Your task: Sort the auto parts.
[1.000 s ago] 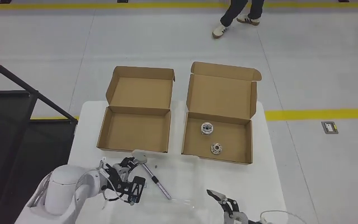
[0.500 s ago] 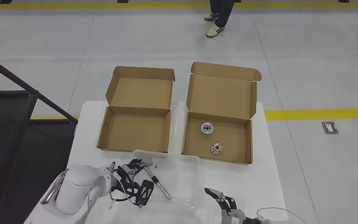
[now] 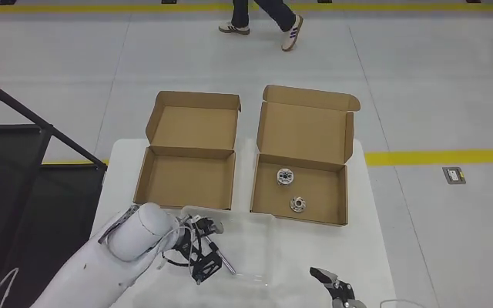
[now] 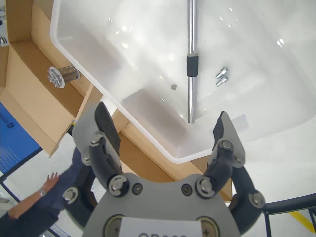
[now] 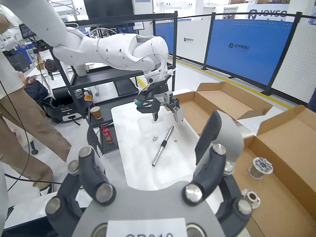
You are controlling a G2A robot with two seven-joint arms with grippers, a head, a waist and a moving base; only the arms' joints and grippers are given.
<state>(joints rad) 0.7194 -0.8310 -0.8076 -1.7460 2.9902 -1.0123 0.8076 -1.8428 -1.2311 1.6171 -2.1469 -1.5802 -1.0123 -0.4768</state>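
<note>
A metal rod with a black band [image 4: 191, 50] [image 5: 163, 145] lies in the white tray [image 4: 74, 57] [image 5: 138, 164] on the table's near side. Two small bolts [image 4: 221, 76] [image 5: 155, 138] rest beside it. My left gripper [image 4: 161, 114] [image 5: 166, 113] [image 3: 206, 248] hovers open well above the rod's end, holding nothing. My right gripper [image 5: 153, 134] [image 3: 335, 283] is open and empty at the table's near right edge. The right cardboard box [image 3: 331, 196] holds two round metal hubs [image 3: 285, 176] [image 3: 297, 204] [image 5: 260, 167]. The left cardboard box [image 3: 185, 181] is empty.
Both boxes stand side by side at the table's far half with lids raised. A black cart [image 5: 106, 80] with a paper cup [image 5: 95, 112] and a bottle [image 5: 107, 134] stands past the table's left side. A person [image 5: 14, 114] stands near it.
My left arm has swung right and farther over the tray, bringing its open gripper above the rod. My right gripper has drawn back toward the near right corner.
</note>
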